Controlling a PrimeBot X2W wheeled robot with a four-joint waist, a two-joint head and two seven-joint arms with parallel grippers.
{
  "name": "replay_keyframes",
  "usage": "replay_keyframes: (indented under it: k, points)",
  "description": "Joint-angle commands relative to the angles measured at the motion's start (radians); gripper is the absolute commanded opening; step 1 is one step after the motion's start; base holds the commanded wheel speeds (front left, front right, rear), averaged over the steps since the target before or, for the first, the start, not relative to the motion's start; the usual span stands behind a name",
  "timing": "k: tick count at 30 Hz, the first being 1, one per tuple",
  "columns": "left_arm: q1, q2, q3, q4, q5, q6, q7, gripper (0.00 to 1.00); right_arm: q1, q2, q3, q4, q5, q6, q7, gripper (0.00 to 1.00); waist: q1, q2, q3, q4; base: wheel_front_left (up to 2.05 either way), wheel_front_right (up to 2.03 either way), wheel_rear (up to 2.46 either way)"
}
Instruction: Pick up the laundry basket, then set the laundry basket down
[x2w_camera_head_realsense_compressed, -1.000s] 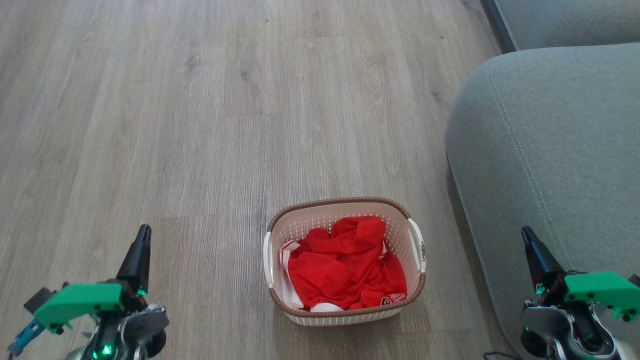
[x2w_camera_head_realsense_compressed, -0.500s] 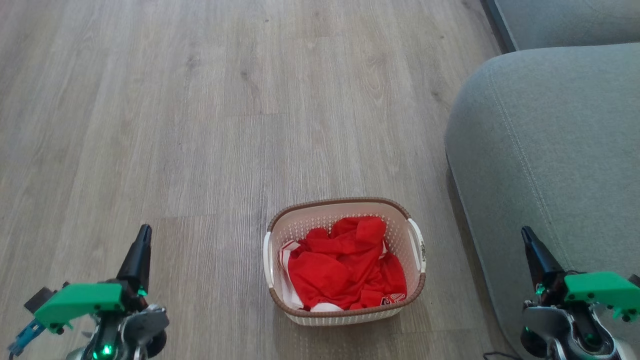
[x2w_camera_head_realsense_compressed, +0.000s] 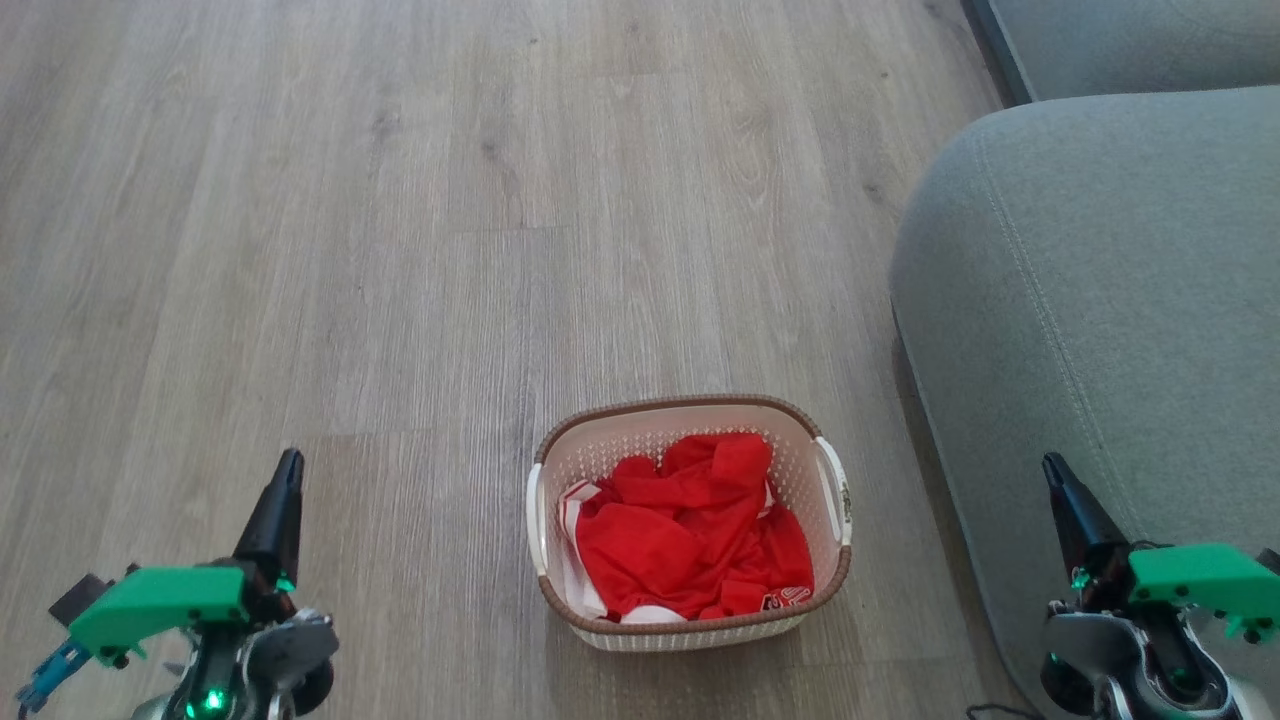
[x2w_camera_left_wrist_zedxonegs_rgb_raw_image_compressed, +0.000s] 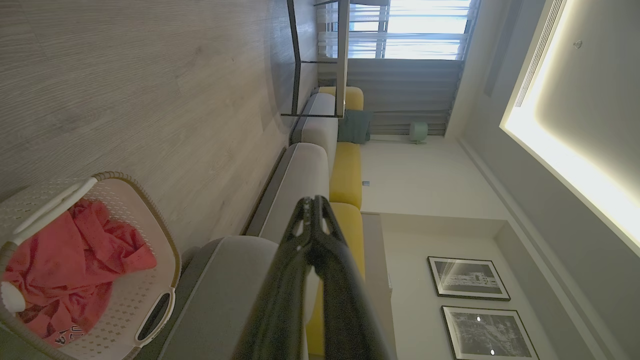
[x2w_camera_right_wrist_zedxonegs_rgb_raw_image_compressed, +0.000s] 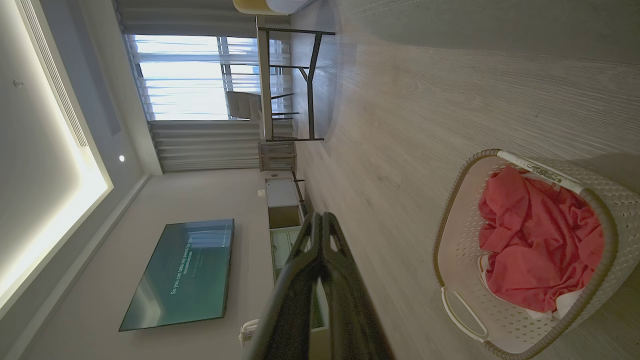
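At the bottom of the head view, closest to us, our left hand (x2w_camera_head_realsense_compressed: 285, 478) sat at the lower left and our right hand (x2w_camera_head_realsense_compressed: 1058, 482) at the lower right. Each had its two dark fingers pressed together into one point and gripped nothing. The wrist views agreed: the left fingers (x2w_camera_left_wrist_zedxonegs_rgb_raw_image_compressed: 292, 280) met at their tips, and so did the right fingers (x2w_camera_right_wrist_zedxonegs_rgb_raw_image_compressed: 345, 300).

Just ahead, between the two hands and well apart from both, the laundry basket (x2w_camera_head_realsense_compressed: 690, 403) stood upright on the wooden floor (x2w_camera_head_realsense_compressed: 400, 250). Its cream perforated walls rose to a brown woven-look rim, with one white handle (x2w_camera_head_realsense_compressed: 536, 520) on its left side and another white handle (x2w_camera_head_realsense_compressed: 834, 490) on its right. A crumpled red garment (x2w_camera_head_realsense_compressed: 690, 540) with some white trim lay inside, below the rim.

To the basket's right we saw a grey sofa (x2w_camera_head_realsense_compressed: 1100, 300), near it but with a strip of floor between them. Our right hand showed against the sofa's front edge.

Farther off, bare floor stretched away. In the right wrist view we made out a table (x2w_camera_right_wrist_zedxonegs_rgb_raw_image_compressed: 265, 85) with dark metal legs, a bright curtained window (x2w_camera_right_wrist_zedxonegs_rgb_raw_image_compressed: 190, 75) behind it, and a television (x2w_camera_right_wrist_zedxonegs_rgb_raw_image_compressed: 182, 272) on the wall. In the left wrist view, yellow cushions (x2w_camera_left_wrist_zedxonegs_rgb_raw_image_compressed: 345, 175) lined the sofa's back and two framed pictures (x2w_camera_left_wrist_zedxonegs_rgb_raw_image_compressed: 467, 277) hung on the wall.
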Motion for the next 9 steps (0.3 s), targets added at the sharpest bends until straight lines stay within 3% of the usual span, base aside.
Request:
replay_keyframes:
  k: [1, 9]
  points:
    - [-0.056, 0.004, 0.034, -0.029, 0.007, -0.007, 0.004, 0.00, -0.050, -0.011, 0.017, -0.031, 0.006, -0.001, 0.009, 0.00, 0.0000, 0.0000, 0.000, 0.000, 0.00, 0.00, 0.00]
    - [-0.056, 0.003, 0.035, -0.029, 0.008, -0.007, 0.004, 0.00, -0.050, -0.011, 0.017, -0.031, 0.006, -0.001, 0.009, 0.00, 0.0000, 0.0000, 0.000, 0.000, 0.00, 0.00, 0.00]
